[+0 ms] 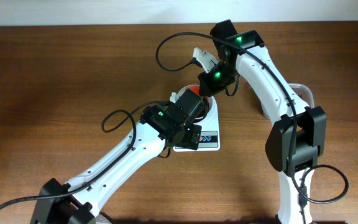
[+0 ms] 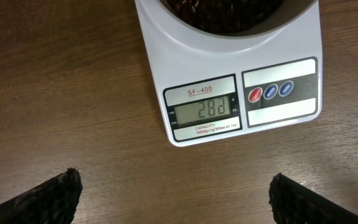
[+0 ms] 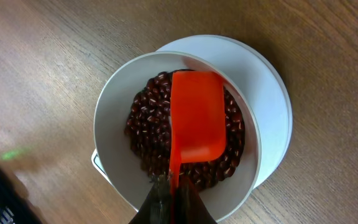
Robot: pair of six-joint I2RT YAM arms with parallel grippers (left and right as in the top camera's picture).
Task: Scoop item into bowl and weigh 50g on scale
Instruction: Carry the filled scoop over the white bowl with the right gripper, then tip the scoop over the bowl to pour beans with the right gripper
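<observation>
The white bowl stands on the white scale and holds dark red-brown beans. An orange-red scoop lies over the beans with none showing on it. My right gripper is shut on its handle, just above the bowl's near rim. In the left wrist view the scale lies ahead with its grey display lit and its round buttons beside it. My left gripper is open over bare table short of the scale, holding nothing. Overhead, both grippers hide most of the bowl.
A clear tub's edge shows behind the right arm at the right. Black cables loop off both arms over the wooden table. The two arms crowd together over the scale.
</observation>
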